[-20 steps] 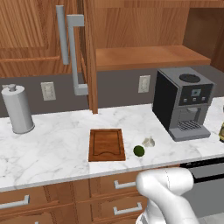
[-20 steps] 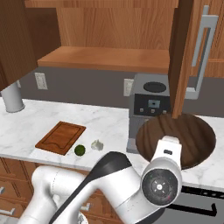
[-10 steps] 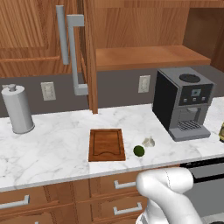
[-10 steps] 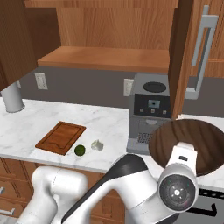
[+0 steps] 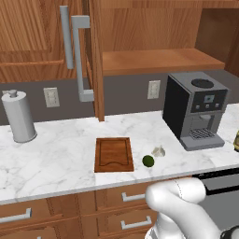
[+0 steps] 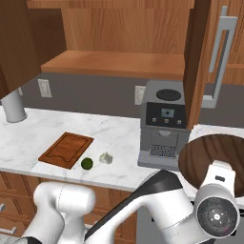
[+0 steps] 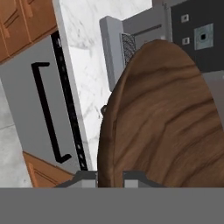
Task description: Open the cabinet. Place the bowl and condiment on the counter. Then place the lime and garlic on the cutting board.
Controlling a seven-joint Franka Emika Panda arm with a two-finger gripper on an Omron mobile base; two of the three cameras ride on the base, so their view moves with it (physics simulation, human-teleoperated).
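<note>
In the left base view, the cabinet (image 5: 140, 42) is standing open above the bench (image 5: 56, 154); the cutting board (image 5: 113, 154), lime (image 5: 148, 161) and garlic (image 5: 159, 151) are lying well to the left of where the arm is reaching.

In the right base view, the bowl (image 6: 217, 159) is hanging just beyond the hand, beside the coffee machine (image 6: 164, 124).

In the hand view, the pincer (image 7: 109, 177) is clenching the bowl's (image 7: 162, 122) rim — the fingers (image 7: 85, 177) are pressing either side of it.
</note>
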